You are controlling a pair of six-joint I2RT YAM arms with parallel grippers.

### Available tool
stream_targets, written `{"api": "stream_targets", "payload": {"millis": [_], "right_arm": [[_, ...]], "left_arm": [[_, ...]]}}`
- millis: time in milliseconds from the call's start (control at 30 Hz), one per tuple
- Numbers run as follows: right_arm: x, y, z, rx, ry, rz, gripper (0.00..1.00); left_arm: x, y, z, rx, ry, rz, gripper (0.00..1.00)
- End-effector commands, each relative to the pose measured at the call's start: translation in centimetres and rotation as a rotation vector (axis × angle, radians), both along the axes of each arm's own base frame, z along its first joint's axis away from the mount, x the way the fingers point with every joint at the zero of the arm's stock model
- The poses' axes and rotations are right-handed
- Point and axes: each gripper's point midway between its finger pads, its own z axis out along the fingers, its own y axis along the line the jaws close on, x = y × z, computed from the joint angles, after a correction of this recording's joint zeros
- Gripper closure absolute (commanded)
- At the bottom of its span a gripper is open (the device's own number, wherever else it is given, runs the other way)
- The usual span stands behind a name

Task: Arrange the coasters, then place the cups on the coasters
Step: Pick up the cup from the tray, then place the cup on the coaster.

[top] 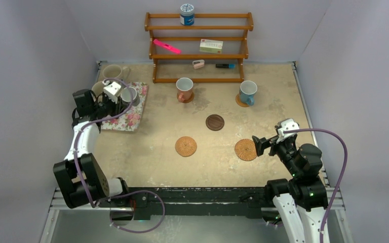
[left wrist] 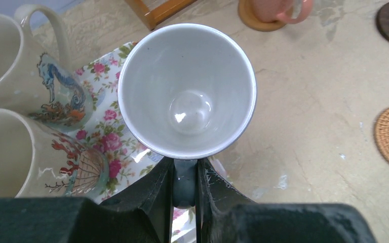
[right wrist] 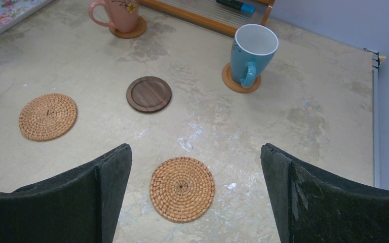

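One small grey mug (left wrist: pixel 187 91), handle clamped in left jaws; right jaws wide apart near a woven coaster (right wrist: pixel 182 189).

My left jaws pinch the handle of the small grey-blue mug (left wrist: pixel 187 91): upright, white inside, empty, at edge of the floral mat (left wrist: pixel 99 68). One cream mug (left wrist: pixel 10 55) & a 2nd cream mug (left wrist: pixel 25 157), both w/ painted pics, stand just beside it on the mat. Far side: pinkish mug (right wrist: pixel 119 12) on a tan coaster (right wrist: pixel 138 29), blue mug (right wrist: pixel 253 50) on another tan coaster (right wrist: pixel 230 81), both upright. Dark brown coaster (top: pixel 215 122) mid-surface, bare. Two woven coasters (top: pixel 186 146) (top: pixel 245 150) nearer me, bare, well apart.
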Motion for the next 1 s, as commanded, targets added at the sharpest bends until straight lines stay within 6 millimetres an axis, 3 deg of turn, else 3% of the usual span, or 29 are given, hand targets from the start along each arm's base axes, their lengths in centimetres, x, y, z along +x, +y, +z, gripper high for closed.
{"api": "stream_targets", "payload": {"millis": [0,100,400,633,967], "right_arm": [[0.0,0.4,0.3,-0.003,-0.015,0.024,0.01],[0.0,0.4,0.3,-0.004,-0.016,0.023,0.01],[0.1,0.3,0.3,-0.005,-0.012,0.02,0.01],[0.1,0.2,0.2,-0.006,-0.011,0.014,0.01],[0.2,0.2,0.2,-0.006,-0.01,0.012,0.01]], "left_arm": [[-0.9,-2.7,4.2,-0.029,-0.084,-0.103,1.0],[-1.5,-4.6,5.5,-0.027,-0.098,-0.137,1.0],[-3.7,-12.6,9.0,-0.09,-0.109,-0.31,1.0],[-4.1,-17.8,8.7,-0.078,-0.084,-0.414,1.0],[-5.0,-22.9,8.5,-0.071,-0.107,-0.55,1.0]]}}
